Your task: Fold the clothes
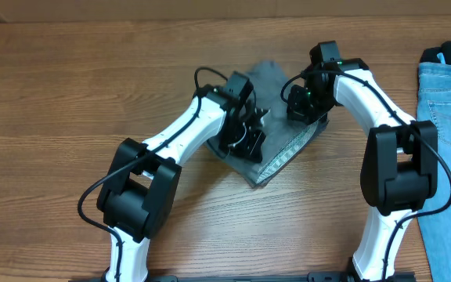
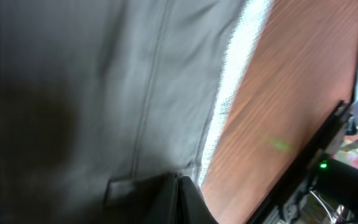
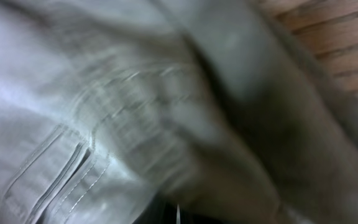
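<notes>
Shorts (image 1: 280, 160) sit mid-table (image 1: 69, 94), bunched, with both your arms down on them. Left claw (image 1: 249, 141) is clenched on the shorts' left side. Its wrist view is mostly grey cloth, with the dark fingertips (image 2: 182, 196) pressed together right at the fabric, so call it grasping the shorts. Right claw (image 1: 302, 110) is clenched too, on the upper right part of the shorts. That wrist view is blurred and only a sliver of the fingers (image 3: 179, 214) shows under the cloth, so the pinch on the shorts is probable, not certain. On edges, the pale woven edge (image 2: 229, 81) runs along the shorts' near-right side, from the right claw down toward the front corner, and it lies flat on the wood. A stitched pocket slit (image 3: 73, 168) is close to the right claw. The far corner of the shorts pokes out between the two wrists. For room, you have wide bare wood on your left and in front of the shorts. There is less on your right, where the jeans (image 1: 449, 110) lie along the table's right edge, well apart from the shorts, with the right arm's elbow standing between them.
</notes>
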